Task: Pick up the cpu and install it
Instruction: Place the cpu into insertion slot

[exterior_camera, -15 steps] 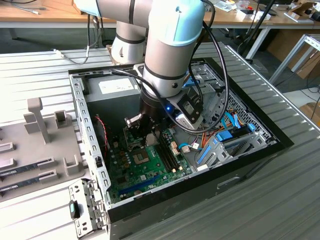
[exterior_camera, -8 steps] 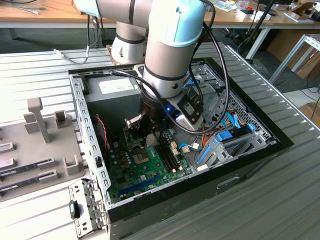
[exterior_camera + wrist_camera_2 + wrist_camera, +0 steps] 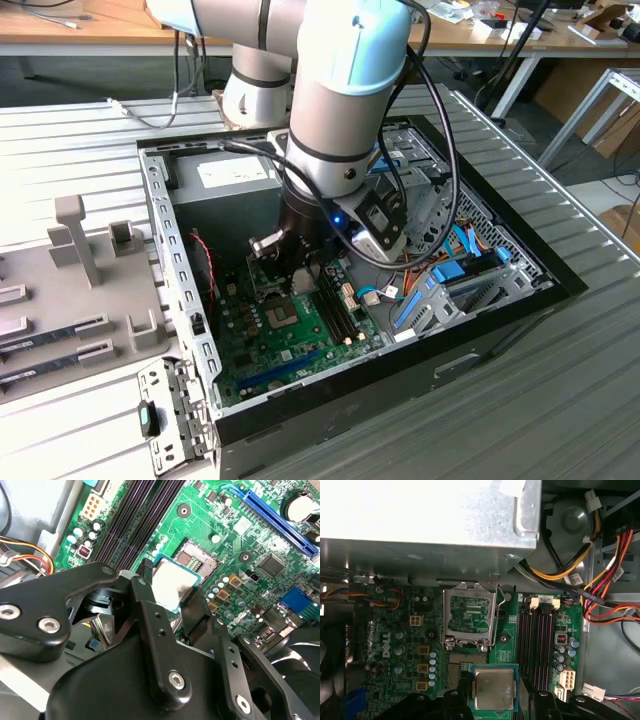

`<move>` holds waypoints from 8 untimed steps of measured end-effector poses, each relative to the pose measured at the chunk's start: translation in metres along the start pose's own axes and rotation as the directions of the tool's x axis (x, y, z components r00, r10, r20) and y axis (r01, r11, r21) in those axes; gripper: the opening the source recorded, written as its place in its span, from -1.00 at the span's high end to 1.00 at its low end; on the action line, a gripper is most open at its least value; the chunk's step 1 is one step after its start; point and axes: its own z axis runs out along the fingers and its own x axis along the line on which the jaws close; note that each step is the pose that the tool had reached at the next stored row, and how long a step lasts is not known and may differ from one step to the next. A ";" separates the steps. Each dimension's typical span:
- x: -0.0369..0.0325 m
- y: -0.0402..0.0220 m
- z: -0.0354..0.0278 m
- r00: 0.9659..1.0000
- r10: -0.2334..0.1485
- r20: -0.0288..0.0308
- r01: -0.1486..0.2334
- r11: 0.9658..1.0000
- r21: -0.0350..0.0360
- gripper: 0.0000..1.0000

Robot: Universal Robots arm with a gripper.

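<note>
Two fingers (image 3: 148,602) clamp one cpu (image 3: 172,586) near one socket (image 3: 199,557).

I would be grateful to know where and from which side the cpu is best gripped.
Probably by two opposite thin edges, coming straight down from above. The cpu is a flat square held level, lid up, so only its rim offers purchase; the gripper clamps it that way, over the motherboard.

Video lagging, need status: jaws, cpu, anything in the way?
Jaws part open: gripper holds the cpu. Held above the motherboard, offset from the open socket, not seated. Socket lid raised; nothing seen blocking.
</note>
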 end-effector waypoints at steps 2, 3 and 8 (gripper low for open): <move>0.0002 -0.0002 0.0000 1.000 0.000 0.000 0.000 1.000 0.000 0.05; 0.0002 -0.0003 0.0001 1.000 0.000 0.000 0.000 1.000 0.000 0.05; 0.0027 -0.0014 0.0009 1.000 0.000 0.000 0.000 1.000 0.000 0.05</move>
